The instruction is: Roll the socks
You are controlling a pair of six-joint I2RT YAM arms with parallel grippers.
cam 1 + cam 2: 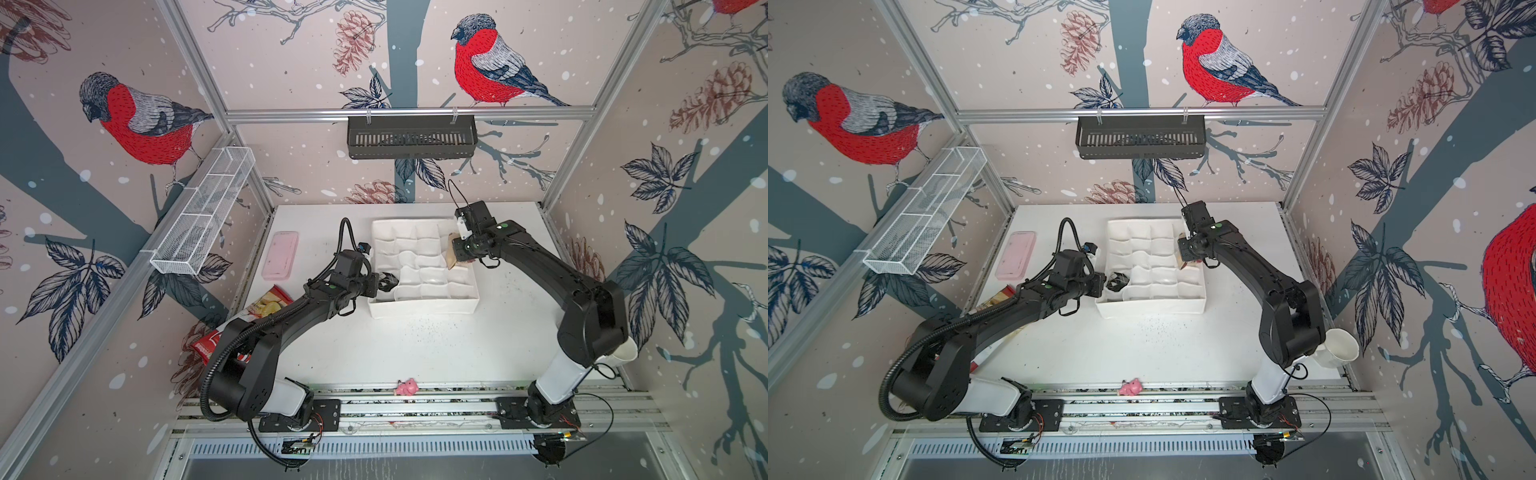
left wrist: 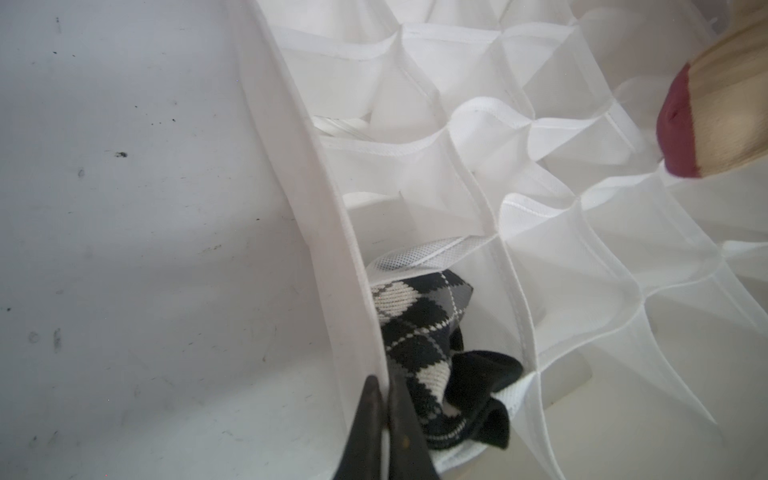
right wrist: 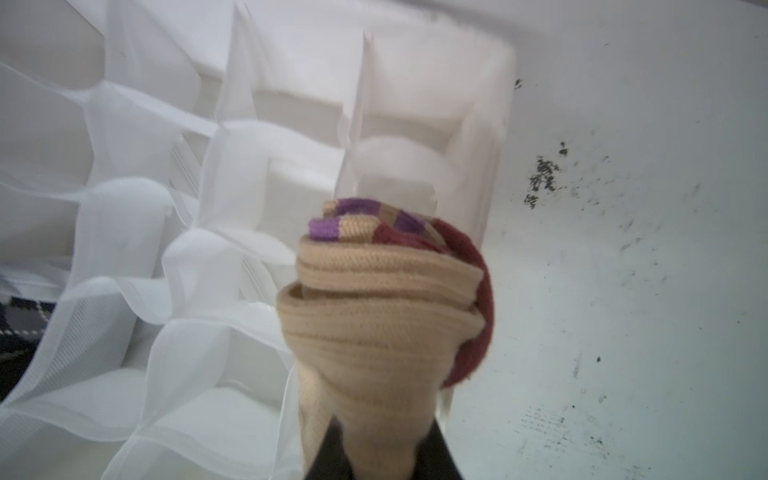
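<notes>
Tan sock (image 3: 386, 299) between right fingers (image 3: 446, 463)

1. A robotics lab test cell — a silver aluminium-profile frame (image 1: 409, 114) encloses a white, speck-marked tabletop (image 1: 415, 345).
2. Its panel walls carry printed wallpaper of red-breasted bullfinches and pinecones (image 1: 145, 120) — a staged backdrop rather than a lived-in room.
3. Two black jointed robot arms (image 1: 266, 328) (image 1: 552, 270) stand bolted to a slotted metal rail (image 1: 415, 405) at the front edge, wires exposed.
4. A black slotted plastic basket (image 1: 411, 143) and a white wire-mesh basket (image 1: 203, 212) hang from the frame.
</notes>
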